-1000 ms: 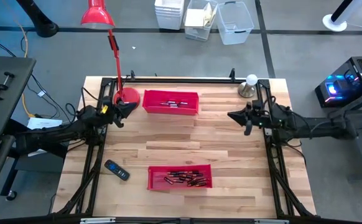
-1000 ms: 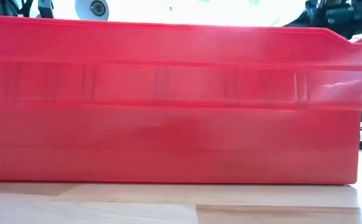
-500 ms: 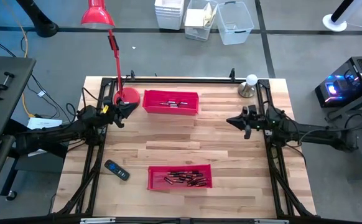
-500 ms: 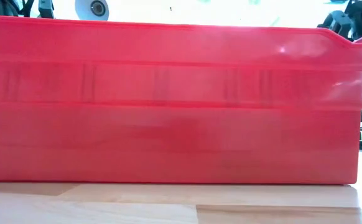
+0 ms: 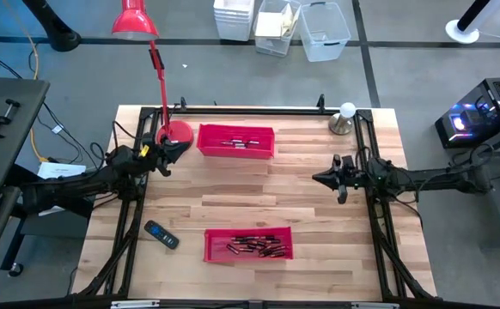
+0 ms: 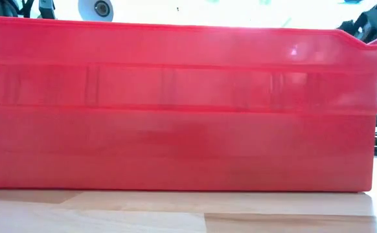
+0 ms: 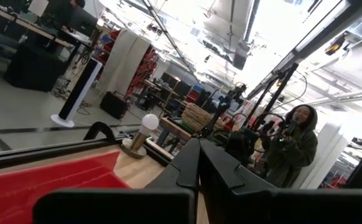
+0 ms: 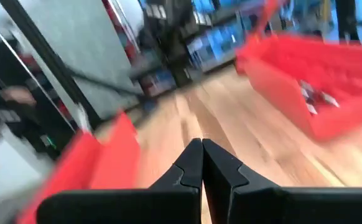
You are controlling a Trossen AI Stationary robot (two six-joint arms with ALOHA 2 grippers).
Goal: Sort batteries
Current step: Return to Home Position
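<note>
— Wooden planks make up the surface [image 5: 233,189], I take it?

— Yes, pale boards. Nearest, at the lower middle of the high view, sits the near red tray [image 5: 209,245], with the dark batteries [image 5: 254,247] heaped inside it. To its left, a black handset [image 5: 161,234] lies on bare wood.

— And the low view?

— It is almost filled by one long red wall [image 6: 175,110]. I cannot tell which tray it belongs to.

— Where are the arms?

— Both are at mid-height in the frame. The left claw [image 5: 171,150] is at the left, just beside the round foot of the red lamp [image 5: 132,19]. The right claw [image 5: 326,178] is at the right, over bare boards and well apart from both trays.

— Are they holding anything?

— No. In the left wrist view the left claw's two fingers are pressed together with nothing between them. The right wrist view shows the same for the right claw, though that picture is smeared.

— And farther back?

— At the upper middle stands the far red tray [image 5: 203,140], with the silvery batteries [image 5: 237,142] lying in it. No battery shows on the open wood. Beyond the surface's top edge, clear bins [image 5: 323,30] stand on the grey floor. In the left wrist view, a person [image 7: 293,149] in a hooded coat stands in the room.
</note>
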